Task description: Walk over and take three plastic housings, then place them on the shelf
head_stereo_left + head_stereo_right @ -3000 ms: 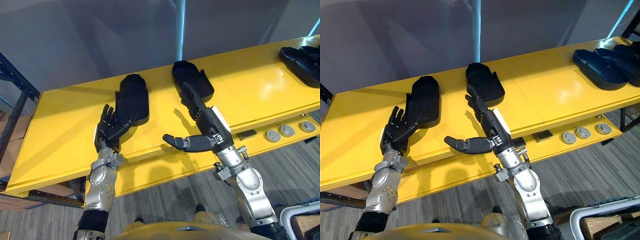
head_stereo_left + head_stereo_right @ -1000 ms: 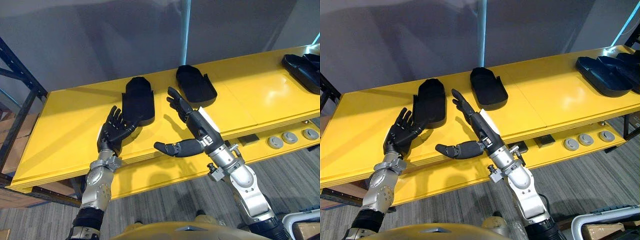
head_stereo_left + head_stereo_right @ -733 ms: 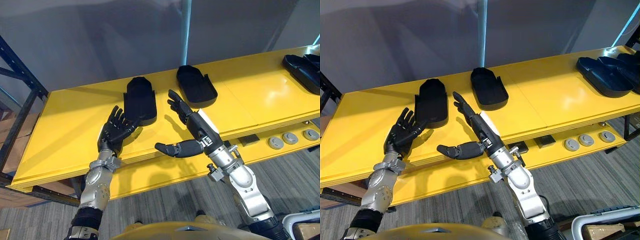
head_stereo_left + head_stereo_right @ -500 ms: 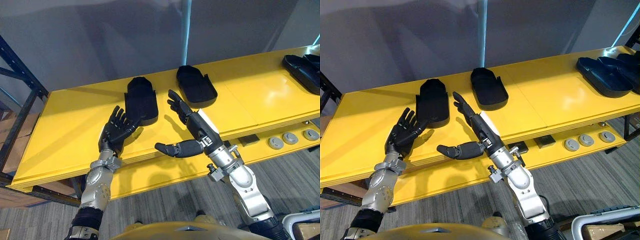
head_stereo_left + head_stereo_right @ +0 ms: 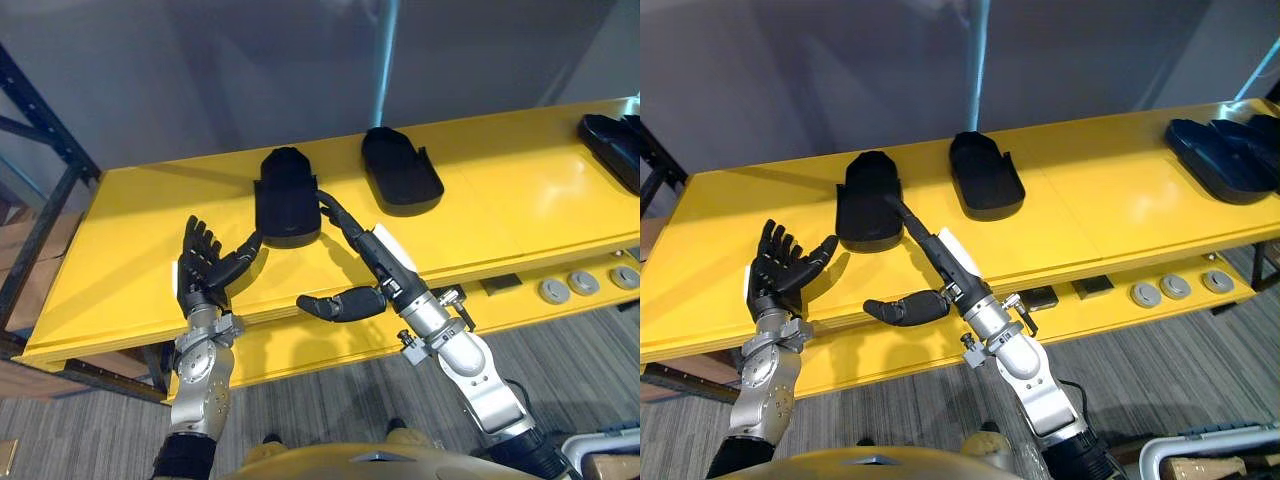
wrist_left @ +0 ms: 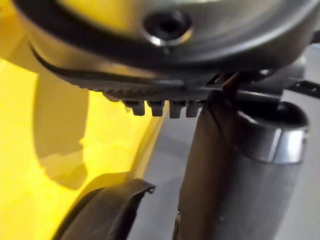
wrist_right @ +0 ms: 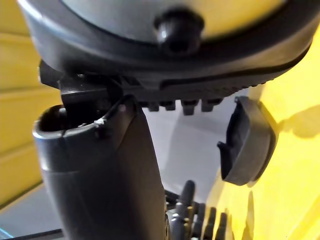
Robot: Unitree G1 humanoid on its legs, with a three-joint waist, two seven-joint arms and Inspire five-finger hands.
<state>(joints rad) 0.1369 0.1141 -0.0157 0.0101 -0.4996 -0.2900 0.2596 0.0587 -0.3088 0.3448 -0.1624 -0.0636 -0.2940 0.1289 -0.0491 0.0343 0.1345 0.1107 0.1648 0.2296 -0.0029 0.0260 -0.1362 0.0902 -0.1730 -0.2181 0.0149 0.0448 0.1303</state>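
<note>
Fingers [image 5: 196, 242] open and empty on both; left hand [image 5: 203, 270] has backed off the housing [image 5: 288, 195], right hand [image 5: 376, 256] reaches its edge, so it's placed.

Grey carpet [image 5: 320, 395]; dark rack post [image 5: 45, 105]

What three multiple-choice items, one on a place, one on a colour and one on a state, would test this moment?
1. The right hand reaches toward:
A. a red bin
B. the left housing
C. a drawer handle

2. The shelf top is:
A. grey
B. white
C. yellow

3. The left hand is:
A. open, holding nothing
B. shut on a housing
C. shut round a cloth

Answers:
1 B: its straight fingers end at that housing's right edge.
2 C: the whole top shows yellow.
3 A: its fingers are spread with nothing in them.
</note>
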